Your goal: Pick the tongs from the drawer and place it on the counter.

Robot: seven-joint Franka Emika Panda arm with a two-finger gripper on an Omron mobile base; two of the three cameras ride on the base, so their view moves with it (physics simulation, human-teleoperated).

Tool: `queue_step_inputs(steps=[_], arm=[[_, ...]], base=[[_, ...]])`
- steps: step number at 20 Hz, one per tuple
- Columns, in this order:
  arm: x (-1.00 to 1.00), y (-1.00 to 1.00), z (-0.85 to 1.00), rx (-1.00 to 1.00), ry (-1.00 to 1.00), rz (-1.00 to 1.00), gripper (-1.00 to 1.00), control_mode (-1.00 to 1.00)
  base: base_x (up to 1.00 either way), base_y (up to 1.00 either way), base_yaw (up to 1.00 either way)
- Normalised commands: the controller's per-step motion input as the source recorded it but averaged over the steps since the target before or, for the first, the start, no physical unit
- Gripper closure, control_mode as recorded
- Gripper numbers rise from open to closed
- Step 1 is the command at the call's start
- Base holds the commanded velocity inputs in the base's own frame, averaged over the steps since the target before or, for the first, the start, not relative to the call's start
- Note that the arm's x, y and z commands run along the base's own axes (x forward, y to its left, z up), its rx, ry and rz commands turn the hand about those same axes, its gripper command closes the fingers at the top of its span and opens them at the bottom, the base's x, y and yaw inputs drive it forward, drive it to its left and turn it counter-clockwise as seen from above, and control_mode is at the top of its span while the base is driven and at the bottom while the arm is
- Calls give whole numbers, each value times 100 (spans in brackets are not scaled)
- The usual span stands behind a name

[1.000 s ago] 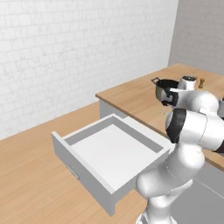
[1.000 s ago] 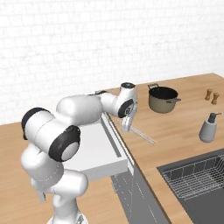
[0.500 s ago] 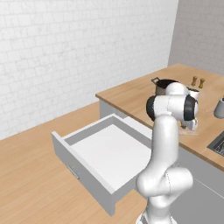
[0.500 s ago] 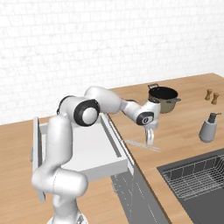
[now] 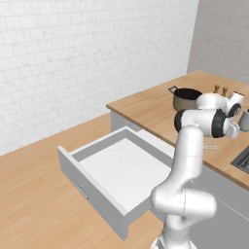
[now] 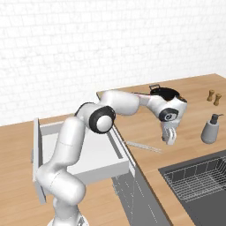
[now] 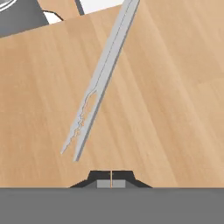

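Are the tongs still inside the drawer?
No, the tongs lie flat on the wooden counter, outside the open drawer.

Tongs (image 7: 101, 83): thin silver-grey, two slender arms nearly together, lying flat on light-brown wooden table (image 6: 185, 132), near its front edge, just beside drawer. Drawer (image 5: 113, 171): pulled fully open, white inside, grey front panel.

Silver-grey tongs (image 7: 99, 83); light-brown plank-grain counter (image 7: 175, 100); white-lined grey drawer (image 5: 116, 172); dark pot (image 6: 161, 93)
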Motion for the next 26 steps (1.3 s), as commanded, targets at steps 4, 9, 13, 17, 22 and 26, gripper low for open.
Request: queue_step_inputs(steps=[4, 9, 13, 17, 22, 26], arm=[[-100, 70, 85, 9, -13, 0, 100, -100], [-98, 100, 1, -3, -28, 0, 100, -100], [-67, 100, 81, -19, -10, 7, 100, -100], [-17, 100, 100, -32, 23, 20, 100, -100], [8, 100, 45, -23, 29, 9, 100, -100], [39, 100, -47, 6, 4, 7, 100, -100]], base=[[0, 0, 0], [0, 0, 0], [0, 0, 0], [0, 0, 0], [0, 0, 0], [0, 0, 0]])
